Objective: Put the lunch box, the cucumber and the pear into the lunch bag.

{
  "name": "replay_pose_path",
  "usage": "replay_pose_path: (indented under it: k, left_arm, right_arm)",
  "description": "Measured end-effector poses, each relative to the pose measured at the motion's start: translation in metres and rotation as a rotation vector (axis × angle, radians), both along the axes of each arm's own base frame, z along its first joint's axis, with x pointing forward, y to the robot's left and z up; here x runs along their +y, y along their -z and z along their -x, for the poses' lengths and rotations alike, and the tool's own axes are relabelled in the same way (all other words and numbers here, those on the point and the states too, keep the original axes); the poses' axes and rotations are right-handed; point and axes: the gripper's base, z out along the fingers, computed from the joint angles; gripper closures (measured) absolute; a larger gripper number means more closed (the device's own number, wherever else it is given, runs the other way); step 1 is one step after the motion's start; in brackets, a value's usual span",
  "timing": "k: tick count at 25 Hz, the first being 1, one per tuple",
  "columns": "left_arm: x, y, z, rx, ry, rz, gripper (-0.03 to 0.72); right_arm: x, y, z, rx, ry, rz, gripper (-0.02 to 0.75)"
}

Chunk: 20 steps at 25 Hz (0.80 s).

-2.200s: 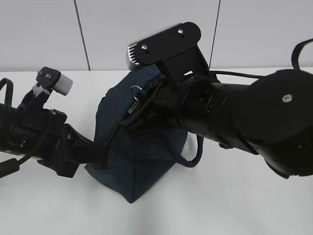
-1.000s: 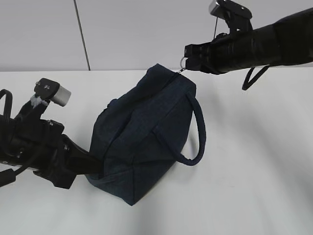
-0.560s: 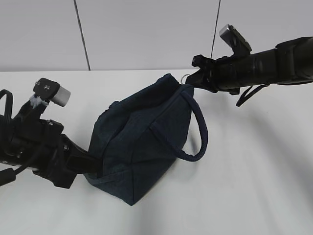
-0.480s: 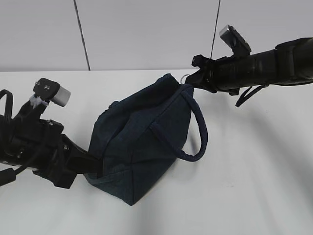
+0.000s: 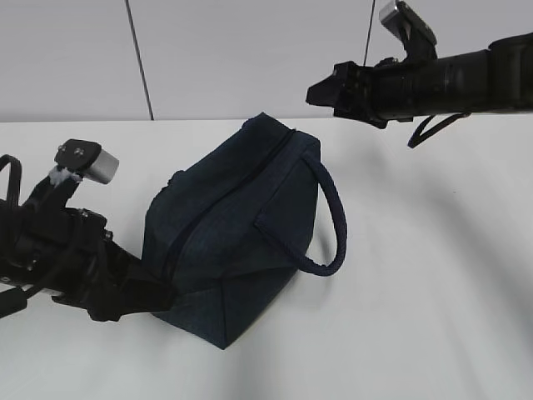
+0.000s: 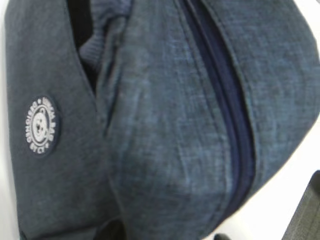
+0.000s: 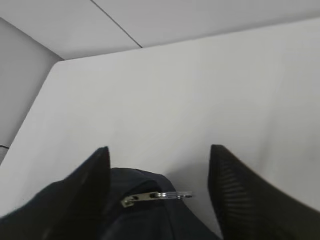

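The navy lunch bag [image 5: 229, 242] stands on the white table, its long zipper [image 5: 250, 179] closed along the top. My left gripper [image 5: 154, 293] is pressed into the bag's lower left end and is opening, about half open; its fingers are mostly hidden. The left wrist view is filled with bag fabric [image 6: 165, 125] and the zipper [image 6: 225, 100]. My right gripper [image 5: 321, 90] is open and empty, in the air above the bag's far end. In the right wrist view the right gripper [image 7: 159, 147] hovers over the metal zipper pull [image 7: 157, 196]. The lunch box, cucumber and pear are out of view.
The bag's padded handle [image 5: 337, 217] loops out to the right. A round white badge [image 6: 41, 125] sits on the bag's side. The white table [image 5: 433, 275] stretches right and to the front, with a grey wall behind.
My right gripper has let go of the zipper pull, opened and moved away. The bag's far end has dropped back and the bag has settled slightly left.
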Motion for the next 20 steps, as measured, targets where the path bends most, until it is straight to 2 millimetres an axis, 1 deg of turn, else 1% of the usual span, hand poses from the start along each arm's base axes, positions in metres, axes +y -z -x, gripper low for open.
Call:
replay_pose_path:
  k: [2,5,8,10,13,15,17,19,20]
  left_arm:
    - [0.002,-0.005,0.002,-0.004,-0.012,-0.016,0.32]
    - [0.011,-0.012,0.007,-0.008,-0.058,-0.099,0.312]
    - [0.025,-0.025,0.015,-0.014,-0.186,-0.179,0.312]
    - [0.034,-0.038,0.02,-0.053,-0.263,-0.213,0.328]
    - [0.046,-0.054,0.029,-0.095,-0.366,-0.261,0.349]
    - [0.055,-0.059,0.034,-0.105,-0.421,-0.314,0.351]
    - [0.065,-0.063,0.04,-0.101,-0.483,-0.379,0.352]
    - [0.073,-0.068,0.047,-0.103,-0.547,-0.414,0.352]
    - [0.075,-0.073,0.051,-0.124,-0.565,-0.413,0.353]
  right_arm:
    - [0.0,-0.014,0.005,-0.041,-0.02,0.032,0.212]
    - [-0.001,-0.032,0.014,-0.084,-0.066,0.1,0.208]
    - [-0.003,-0.048,0.029,-0.063,-0.108,0.185,0.214]
    - [-0.003,-0.052,0.038,-0.005,-0.129,0.243,0.232]
    - [-0.002,-0.052,0.056,0.133,-0.158,0.379,0.259]
    - [-0.003,-0.049,0.071,0.241,-0.147,0.481,0.267]
    - [-0.003,-0.044,0.086,0.325,-0.106,0.537,0.271]
    - [-0.004,-0.042,0.105,0.365,-0.077,0.602,0.273]
    - [-0.004,-0.038,0.118,0.377,-0.076,0.626,0.274]
